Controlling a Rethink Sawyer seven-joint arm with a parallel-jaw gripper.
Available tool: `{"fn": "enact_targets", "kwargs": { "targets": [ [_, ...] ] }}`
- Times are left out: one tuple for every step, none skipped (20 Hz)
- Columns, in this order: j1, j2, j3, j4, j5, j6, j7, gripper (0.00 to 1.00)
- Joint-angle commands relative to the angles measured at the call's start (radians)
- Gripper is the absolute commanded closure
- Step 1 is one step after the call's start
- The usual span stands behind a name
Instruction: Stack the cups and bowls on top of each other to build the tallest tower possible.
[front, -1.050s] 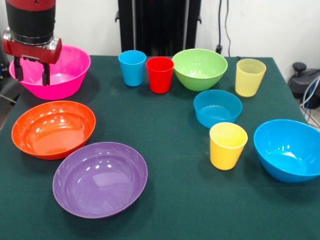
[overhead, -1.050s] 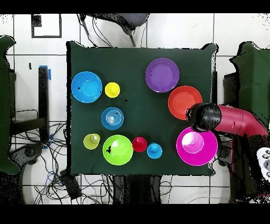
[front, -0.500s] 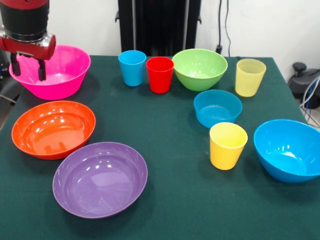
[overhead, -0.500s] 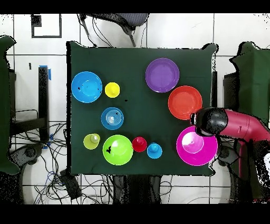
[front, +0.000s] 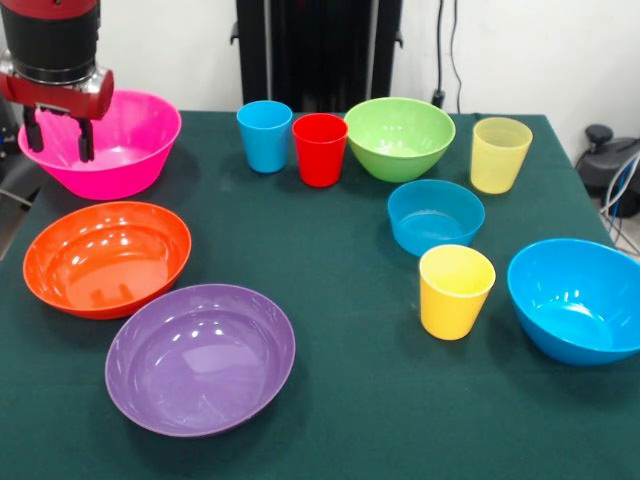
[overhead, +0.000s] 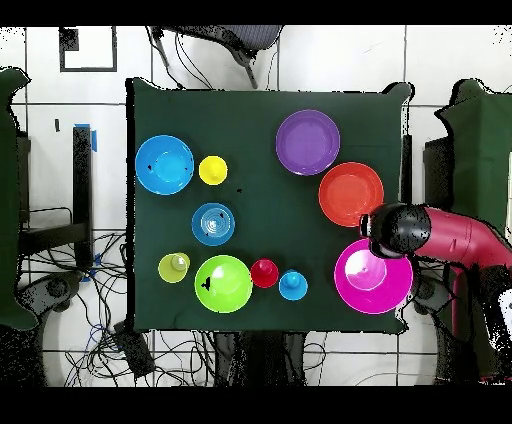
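Bowls and cups all sitting loose and upright on the green table (front: 340, 290), nothing stacked.
Pink bowl (front: 120, 150) is sitting at 10 o'clock in the front view; gripper (front: 58, 135) is hanging over its left rim, fingers parted, gripping nothing. Orange bowl (front: 107, 258) is lying just at 6 o'clock of pink, purple bowl (front: 200, 358) at 5 o'clock of orange. Blue cup (front: 265, 136) and red cup (front: 320, 149) are standing side by side at 12 o'clock, green bowl (front: 400, 137) just at their 3 o'clock, pale yellow cup (front: 500, 154) beyond. Small blue bowl (front: 435, 216) is sitting near centre, yellow cup (front: 456, 291) at its 6 o'clock, medium blue bowl (front: 578, 299) at 4 o'clock of it.
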Motion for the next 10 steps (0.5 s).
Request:
{"fn": "enact_targets", "kwargs": {
  "targets": [
    [0.032,0.032,0.098,0.032,-0.037,0.086,-0.177,0.00],
    [0.034,0.032,0.097,0.031,-0.037,0.086,-0.175,0.00],
    [0.035,0.032,0.096,0.032,-0.038,0.085,-0.174,0.00],
    [0.037,0.033,0.096,0.029,-0.038,0.086,-0.172,0.00],
    [0.037,0.033,0.095,0.029,-0.038,0.086,-0.171,0.00],
    [0.038,0.033,0.095,0.028,-0.038,0.086,-0.170,0.00],
    [0.038,0.033,0.094,0.028,-0.039,0.086,-0.170,0.00],
    [0.039,0.034,0.093,0.027,-0.040,0.084,-0.169,0.00],
    [0.038,0.034,0.093,0.028,-0.040,0.083,-0.169,0.00],
    [0.040,0.034,0.094,0.027,-0.039,0.085,-0.169,0.00]
  ]
}}
